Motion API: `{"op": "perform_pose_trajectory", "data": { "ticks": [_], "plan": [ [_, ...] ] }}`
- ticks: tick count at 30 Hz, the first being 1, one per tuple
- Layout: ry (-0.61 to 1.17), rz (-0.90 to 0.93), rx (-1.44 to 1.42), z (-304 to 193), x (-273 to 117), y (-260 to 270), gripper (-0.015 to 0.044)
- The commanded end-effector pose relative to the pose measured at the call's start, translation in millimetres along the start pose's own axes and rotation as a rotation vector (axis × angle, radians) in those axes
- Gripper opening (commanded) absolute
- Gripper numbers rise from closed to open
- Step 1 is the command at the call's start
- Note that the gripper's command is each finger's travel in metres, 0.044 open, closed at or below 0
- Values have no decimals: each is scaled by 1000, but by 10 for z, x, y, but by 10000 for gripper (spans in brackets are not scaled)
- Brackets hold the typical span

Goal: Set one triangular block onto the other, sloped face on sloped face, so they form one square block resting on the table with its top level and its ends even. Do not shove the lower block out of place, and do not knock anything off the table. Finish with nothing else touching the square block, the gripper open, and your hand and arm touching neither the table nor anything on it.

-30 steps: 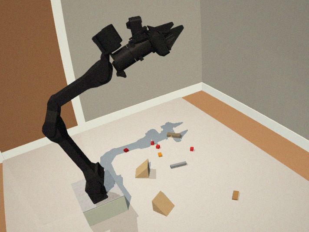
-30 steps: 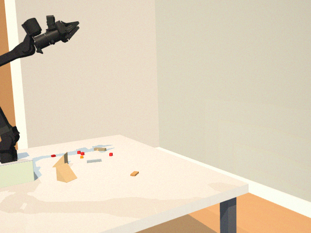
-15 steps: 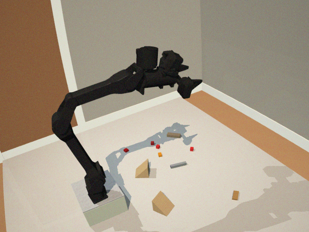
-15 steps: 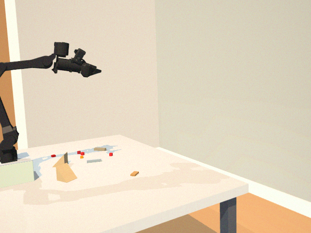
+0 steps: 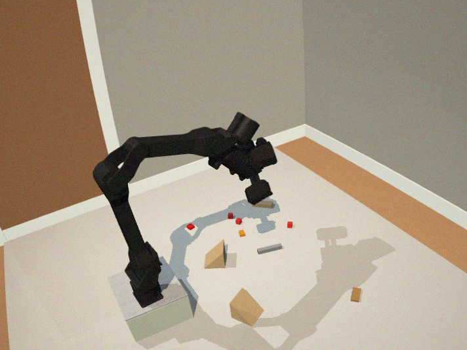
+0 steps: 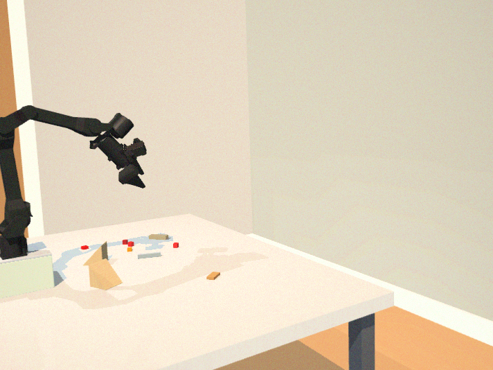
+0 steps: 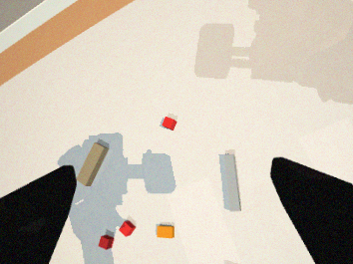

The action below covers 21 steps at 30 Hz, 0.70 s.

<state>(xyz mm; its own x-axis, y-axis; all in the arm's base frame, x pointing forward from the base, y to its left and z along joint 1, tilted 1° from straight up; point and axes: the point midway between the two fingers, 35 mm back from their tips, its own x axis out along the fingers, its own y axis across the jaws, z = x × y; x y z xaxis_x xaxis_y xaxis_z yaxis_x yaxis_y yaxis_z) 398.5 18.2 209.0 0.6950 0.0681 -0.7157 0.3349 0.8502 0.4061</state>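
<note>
Red cube [image 7: 169,124] on tbl [image 7: 150,91], btwn & beyond open jaws, nr gray bar [image 7: 230,182]

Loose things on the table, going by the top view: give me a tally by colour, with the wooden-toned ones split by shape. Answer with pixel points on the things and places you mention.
Red blocks [image 5: 289,224] [image 6: 176,245] [image 7: 170,124]: 4
Small orange block [image 5: 241,233] [image 6: 129,249] [image 7: 166,231]: 1
Grey bar [image 5: 269,248] [image 6: 149,255] [image 7: 229,182]: 1
Tan triangular blocks [image 5: 246,307] [image 6: 104,274]: 2
Tan or orange-brown oblong blocks [image 5: 355,294] [image 6: 213,276] [image 7: 92,164]: 2
Total: 10
</note>
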Motion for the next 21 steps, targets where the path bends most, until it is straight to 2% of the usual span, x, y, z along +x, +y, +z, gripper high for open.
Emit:
{"op": "perform_pose_trajectory", "data": {
  "ticks": [1,10,21],
  "plan": [
    [219,-111,53,-711,274,-119,440],
    [577,-421,106,-2020,314,-502,440],
    [594,-443,107,-2090,302,-532,440]
  ]
}}
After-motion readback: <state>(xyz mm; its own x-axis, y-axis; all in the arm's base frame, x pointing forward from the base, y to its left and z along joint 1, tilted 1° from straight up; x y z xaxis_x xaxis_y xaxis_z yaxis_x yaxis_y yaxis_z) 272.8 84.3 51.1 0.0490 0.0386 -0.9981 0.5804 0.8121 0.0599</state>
